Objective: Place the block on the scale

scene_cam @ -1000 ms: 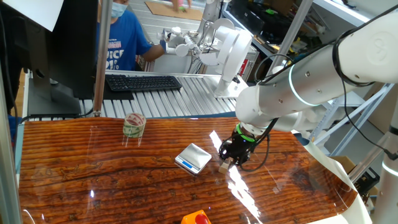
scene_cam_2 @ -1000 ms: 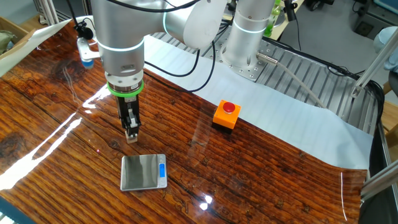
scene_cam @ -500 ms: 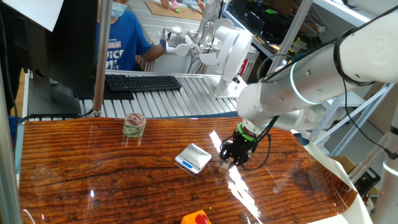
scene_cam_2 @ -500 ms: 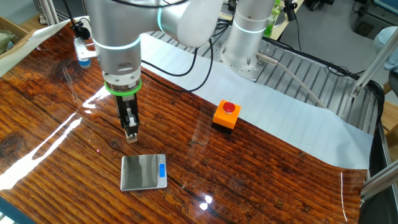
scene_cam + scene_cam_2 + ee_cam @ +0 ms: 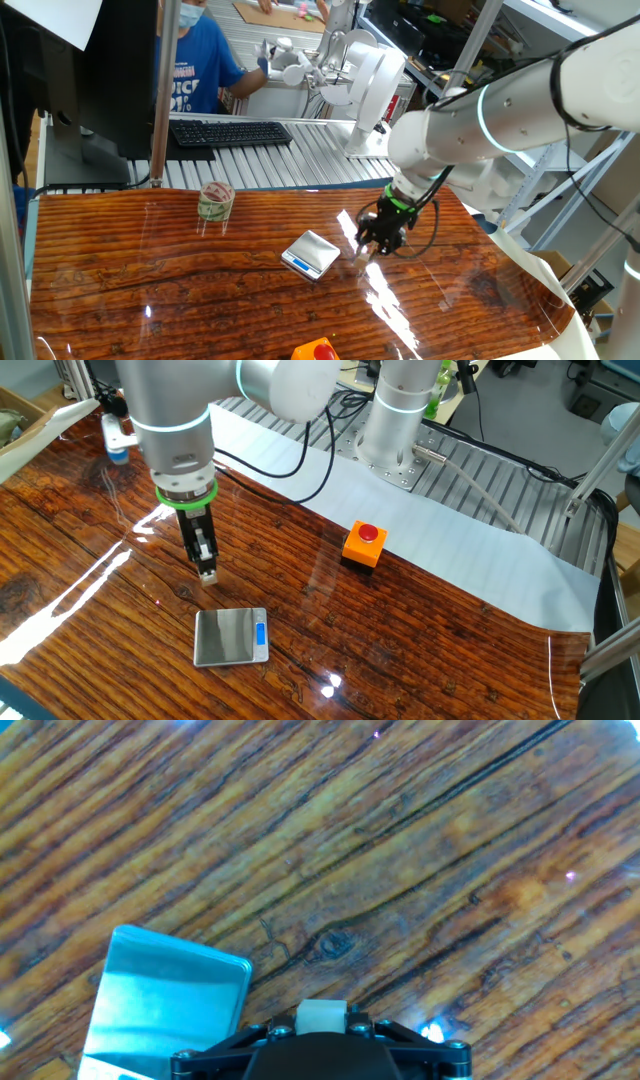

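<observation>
My gripper point(image 5: 207, 573) is shut on the block point(image 5: 321, 1015), a tiny pale tan cube held between the fingertips, and holds it lifted above the wooden table. The block also shows at the fingertips in one fixed view point(image 5: 361, 251) and in the other fixed view point(image 5: 208, 575). The scale point(image 5: 232, 636), a small silver-grey square with a blue display strip, lies flat on the table a little way from the gripper. It also shows in both fixed views point(image 5: 311, 253) and at the lower left of the hand view point(image 5: 160, 1003).
A tape roll point(image 5: 215, 201) stands at the back left of the table. An orange box with a red button point(image 5: 364, 544) sits near the table's edge. A black keyboard point(image 5: 230, 132) lies behind the table, where a person in blue point(image 5: 195, 60) sits.
The gripper has risen off the table with the block in it and shifted slightly away from its earlier spot. The scale has not moved.
</observation>
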Tool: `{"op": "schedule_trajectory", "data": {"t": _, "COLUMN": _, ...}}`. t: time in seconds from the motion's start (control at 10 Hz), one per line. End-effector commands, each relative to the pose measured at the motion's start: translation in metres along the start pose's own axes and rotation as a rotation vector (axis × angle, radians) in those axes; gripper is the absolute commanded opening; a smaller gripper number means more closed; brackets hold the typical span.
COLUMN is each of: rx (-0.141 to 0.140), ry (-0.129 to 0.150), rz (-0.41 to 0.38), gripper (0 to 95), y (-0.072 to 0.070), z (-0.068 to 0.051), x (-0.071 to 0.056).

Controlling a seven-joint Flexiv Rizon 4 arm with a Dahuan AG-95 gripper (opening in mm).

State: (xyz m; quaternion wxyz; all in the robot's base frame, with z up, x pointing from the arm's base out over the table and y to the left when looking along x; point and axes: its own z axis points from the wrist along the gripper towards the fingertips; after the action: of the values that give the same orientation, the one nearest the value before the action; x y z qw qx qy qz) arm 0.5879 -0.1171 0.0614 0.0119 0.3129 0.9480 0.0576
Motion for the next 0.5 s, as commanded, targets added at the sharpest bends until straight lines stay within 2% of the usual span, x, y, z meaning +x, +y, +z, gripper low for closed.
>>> {"op": "schedule_trajectory", "data": {"t": 0.1, "rx": 0.006, "ry": 0.001, "rz": 0.007, "gripper": 0.0, "y": 0.007, "z": -0.003, "x": 0.001}}
{"op": "schedule_trajectory", "data": {"t": 0.2, "rx": 0.018, "ry": -0.002, "rz": 0.018, "gripper": 0.0, "y": 0.019, "z": -0.007, "x": 0.002}}
{"op": "schedule_trajectory", "data": {"t": 0.5, "rx": 0.024, "ry": 0.000, "rz": 0.030, "gripper": 0.0, "y": 0.046, "z": -0.014, "x": 0.006}}
